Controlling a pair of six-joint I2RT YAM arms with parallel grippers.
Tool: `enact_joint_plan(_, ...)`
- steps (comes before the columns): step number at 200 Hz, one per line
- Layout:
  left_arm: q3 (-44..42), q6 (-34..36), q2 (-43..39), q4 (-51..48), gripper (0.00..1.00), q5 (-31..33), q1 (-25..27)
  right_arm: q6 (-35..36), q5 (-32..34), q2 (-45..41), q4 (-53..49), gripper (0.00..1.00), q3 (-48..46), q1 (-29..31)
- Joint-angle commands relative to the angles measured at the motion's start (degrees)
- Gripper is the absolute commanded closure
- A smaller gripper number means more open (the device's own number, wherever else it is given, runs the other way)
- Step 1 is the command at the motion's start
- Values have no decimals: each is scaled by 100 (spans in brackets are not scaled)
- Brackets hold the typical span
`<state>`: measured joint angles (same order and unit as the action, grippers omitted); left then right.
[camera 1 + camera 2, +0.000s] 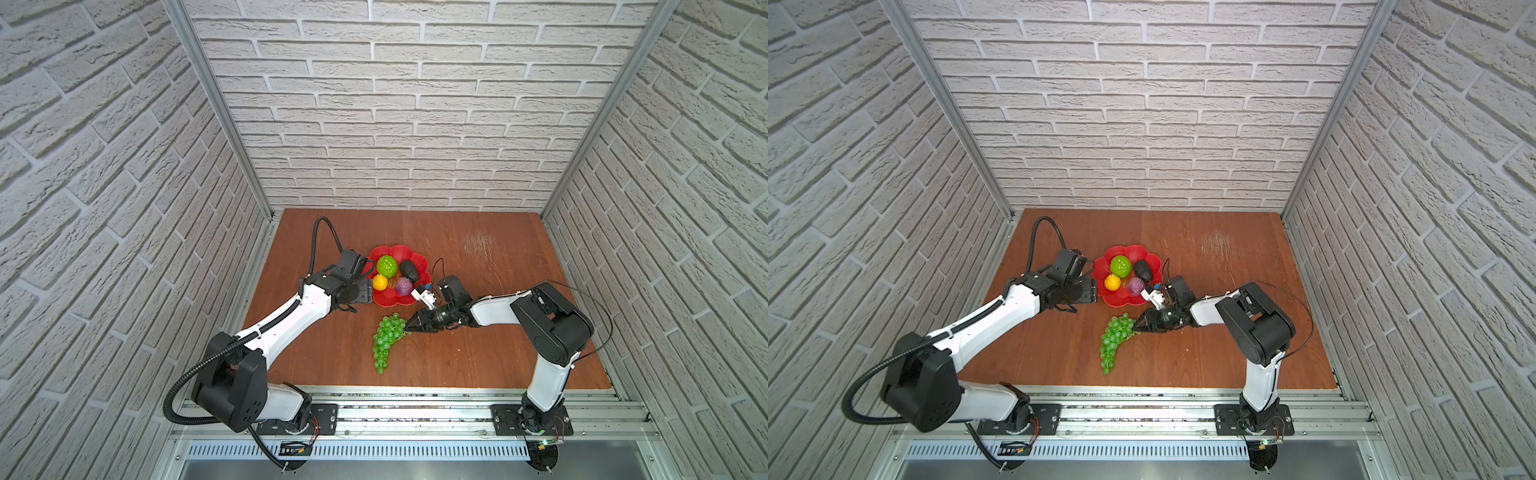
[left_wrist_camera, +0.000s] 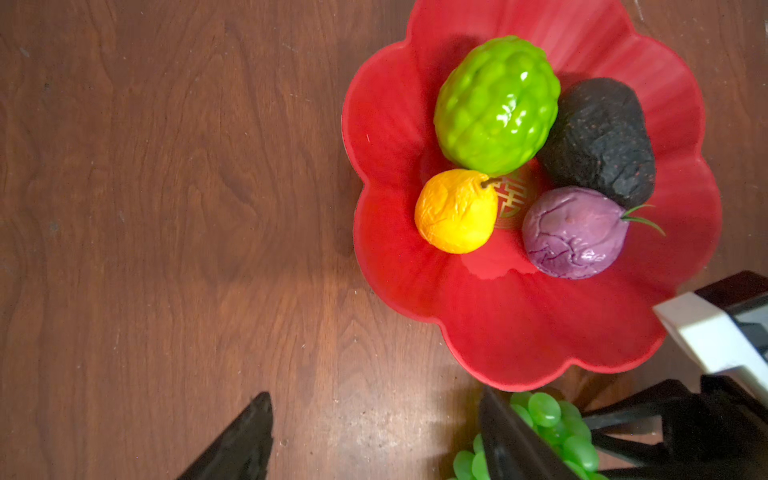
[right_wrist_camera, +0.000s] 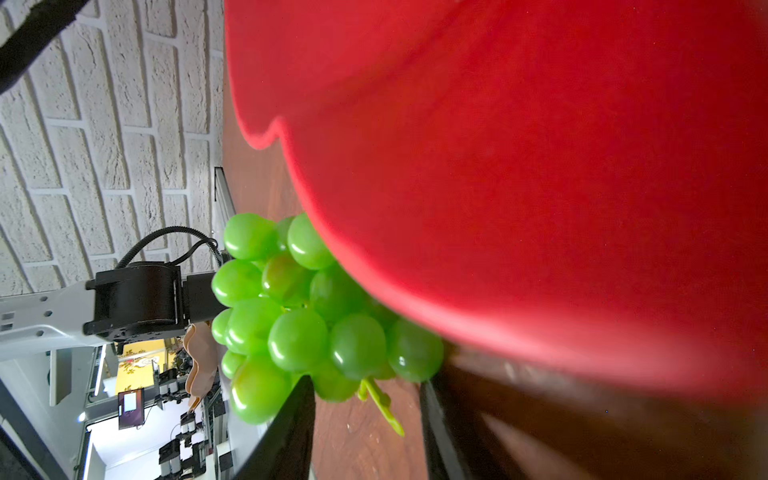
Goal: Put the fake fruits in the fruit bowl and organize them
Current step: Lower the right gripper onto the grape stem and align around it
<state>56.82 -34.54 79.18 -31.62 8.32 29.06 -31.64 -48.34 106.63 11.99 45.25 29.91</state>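
Note:
The red fruit bowl [image 1: 419, 259] [image 1: 1148, 255] [image 2: 519, 332] [image 3: 498, 166] holds a bumpy green ball [image 1: 386, 266] [image 2: 496, 106], a dark avocado [image 1: 410, 270] [image 2: 598, 141], a yellow lemon [image 1: 380, 282] [image 2: 455, 212] and a purple fruit [image 1: 403, 286] [image 2: 573, 232]. The green grape bunch [image 1: 388, 338] [image 1: 1115, 338] [image 3: 299, 307] lies on the table just in front of the bowl. My right gripper [image 1: 408, 327] [image 1: 1136, 328] [image 3: 365, 399] is open, low at the bunch's top end, its fingers either side of the stem [image 3: 380, 401]. My left gripper [image 1: 349, 306] [image 2: 376, 415] hangs open and empty left of the bowl.
The right arm's white wrist camera housing [image 1: 424, 296] [image 2: 715, 336] sits close to the bowl's near rim. Brick-patterned walls close in the brown table [image 1: 478, 353] on three sides. A metal rail [image 1: 415, 409] with both arm bases runs along the front edge.

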Motion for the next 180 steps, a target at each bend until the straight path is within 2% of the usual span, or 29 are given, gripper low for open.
enact_joint_plan(1, 128, 53, -25, -7, 22, 111, 30, -224, -103, 120, 398, 56, -160, 98)
enact_joint_plan(44, 75, 20, -47, 5, 23, 112, 28, -368, -102, 11, 508, 59, -325, 125)
enact_joint_plan(77, 57, 9, -40, 30, 22, 107, 27, -737, -121, 6, 980, 59, -550, 151)
enact_joint_plan(100, 56, 18, -38, 24, 22, 113, 29, -890, -164, 101, 1203, 63, -549, 191)
enact_joint_plan(132, 31, 26, -100, -11, 22, 157, 28, -976, -355, 87, 1435, 59, -620, 234)
enact_joint_plan(149, 5, 27, -132, -7, 22, 187, 26, -812, -349, -37, 1308, 57, -696, 252)
enact_joint_plan(180, 5, 19, -93, 28, 22, 164, 25, -121, -110, -187, 373, 57, -534, 270)
